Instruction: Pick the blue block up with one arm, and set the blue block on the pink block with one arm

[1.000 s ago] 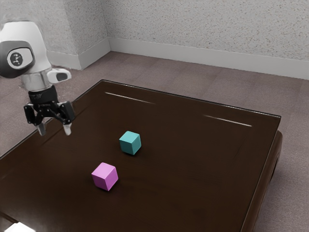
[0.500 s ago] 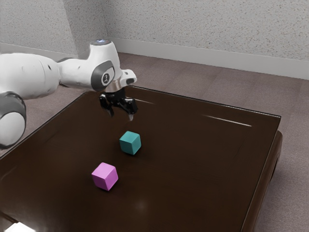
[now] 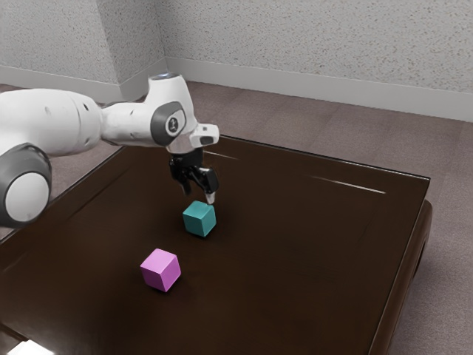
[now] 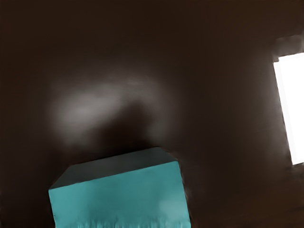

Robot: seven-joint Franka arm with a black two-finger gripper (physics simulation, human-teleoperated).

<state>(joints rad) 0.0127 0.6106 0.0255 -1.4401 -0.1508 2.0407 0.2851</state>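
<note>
The blue block [image 3: 199, 219] sits flat on the dark counter [image 3: 310, 244], and the hand [image 3: 199, 193] hangs just above the block, a touch toward its far side, not touching it. The fingers look spread apart with nothing between them, so it's got hold of nothing. In the wrist view the block [image 4: 118, 197] shows up large right under the hand, resting on the counter [image 4: 142, 71]. It's really more teal than blue, a plain cube with crisp edges, one face shaded darker. The pink block [image 3: 161, 269] stands near the blue block, apart from it, on its camera-ward side toward the exterior view's left.
</note>
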